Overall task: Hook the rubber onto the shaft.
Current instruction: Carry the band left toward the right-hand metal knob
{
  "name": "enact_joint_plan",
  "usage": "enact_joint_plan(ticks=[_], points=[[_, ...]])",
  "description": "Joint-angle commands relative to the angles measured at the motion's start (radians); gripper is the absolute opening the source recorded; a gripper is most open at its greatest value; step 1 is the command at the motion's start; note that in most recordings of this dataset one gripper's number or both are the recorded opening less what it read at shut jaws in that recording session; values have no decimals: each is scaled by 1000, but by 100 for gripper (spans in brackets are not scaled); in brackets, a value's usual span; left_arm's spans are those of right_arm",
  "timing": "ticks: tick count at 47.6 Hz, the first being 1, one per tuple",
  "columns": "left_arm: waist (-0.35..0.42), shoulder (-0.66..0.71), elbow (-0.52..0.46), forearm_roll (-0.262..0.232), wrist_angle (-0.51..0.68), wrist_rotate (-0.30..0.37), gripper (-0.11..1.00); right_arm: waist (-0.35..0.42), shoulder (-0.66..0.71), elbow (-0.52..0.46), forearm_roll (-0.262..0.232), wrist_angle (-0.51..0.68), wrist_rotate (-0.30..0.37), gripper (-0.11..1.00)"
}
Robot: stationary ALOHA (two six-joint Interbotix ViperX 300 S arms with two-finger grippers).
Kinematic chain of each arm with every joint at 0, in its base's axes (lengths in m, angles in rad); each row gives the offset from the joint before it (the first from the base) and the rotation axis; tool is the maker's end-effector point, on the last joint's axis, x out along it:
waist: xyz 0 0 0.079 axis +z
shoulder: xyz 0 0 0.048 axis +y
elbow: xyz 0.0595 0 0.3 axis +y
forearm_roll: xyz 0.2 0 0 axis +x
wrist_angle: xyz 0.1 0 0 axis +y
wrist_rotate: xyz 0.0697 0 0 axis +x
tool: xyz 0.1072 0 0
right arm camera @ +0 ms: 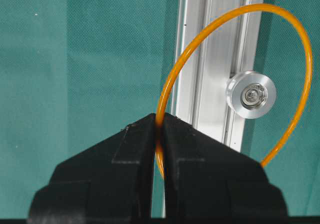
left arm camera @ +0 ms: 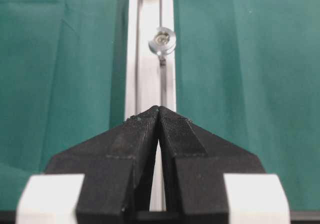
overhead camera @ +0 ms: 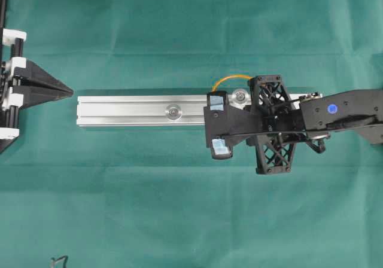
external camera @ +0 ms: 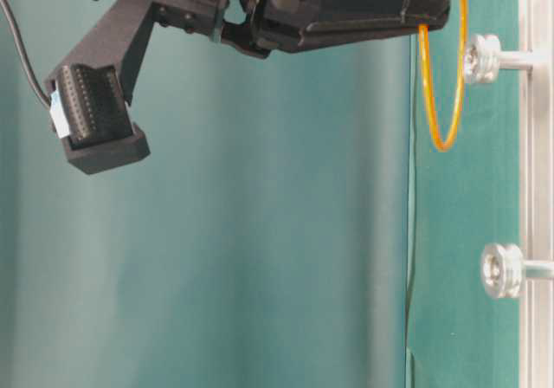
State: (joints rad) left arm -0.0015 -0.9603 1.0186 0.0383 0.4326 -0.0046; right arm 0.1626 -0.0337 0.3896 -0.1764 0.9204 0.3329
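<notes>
The rubber point(right arm camera: 270, 5), a thin orange loop, is pinched at one side by my right gripper point(right arm camera: 160, 121), which is shut on it. Seen from the wrist, the loop rings the head of the right-hand shaft point(right arm camera: 251, 94) on the aluminium rail point(right arm camera: 210, 59). From table level the rubber point(external camera: 441, 147) hangs from the gripper tip point(external camera: 437, 16) just off that shaft's head point(external camera: 481, 59), not down on its stem. Overhead, only an arc of the rubber point(overhead camera: 230, 78) shows beside the shaft point(overhead camera: 241, 96). My left gripper point(overhead camera: 69, 91) is shut and empty, off the rail's left end.
A second shaft point(overhead camera: 173, 111) stands mid-rail, also seen in the left wrist view point(left arm camera: 162, 40) and at table level point(external camera: 502, 270). The rail point(overhead camera: 125, 109) lies on green cloth point(overhead camera: 179, 208). A black cable end point(overhead camera: 58, 259) lies at the front left.
</notes>
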Motion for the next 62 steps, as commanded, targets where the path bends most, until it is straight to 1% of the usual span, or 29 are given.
enact_joint_plan(ticks=[1,30,62], points=[[3,8,-32,0,-5,0,0,2,-11,-9,2,-6,0,6],[3,8,-31,0,-5,0,0,26,-8,-20,2,-6,2,6],[3,8,-31,0,-5,0,0,84,31,-75,2,-2,2,6]])
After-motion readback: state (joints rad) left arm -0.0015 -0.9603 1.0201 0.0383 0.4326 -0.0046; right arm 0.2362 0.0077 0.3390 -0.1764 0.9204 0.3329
